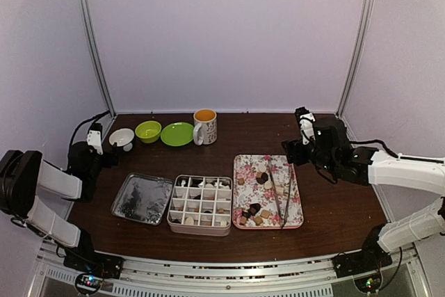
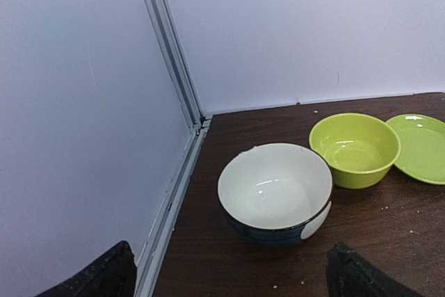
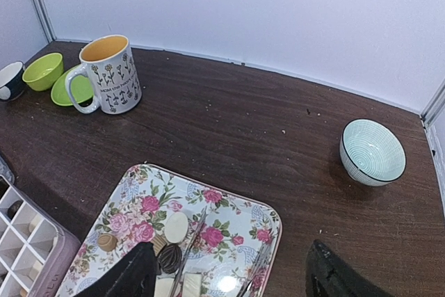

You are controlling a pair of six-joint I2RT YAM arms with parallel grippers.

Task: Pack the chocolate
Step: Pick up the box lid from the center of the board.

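Several small pieces of chocolate lie on a pink floral tray, dark, tan and cream. The right wrist view shows a cream oval chocolate beside dark and tan ones on the floral tray. Thin metal tongs rest on the tray's right half. A divided box left of the tray holds a few pieces in its cells. My right gripper hangs open above the tray's far right corner, holding nothing. My left gripper is open at the far left, in front of a white bowl.
A metal lid lies left of the box. Along the back stand a green bowl, a green plate and a floral mug. A striped bowl sits near the right wall. The wall rail runs beside my left gripper.
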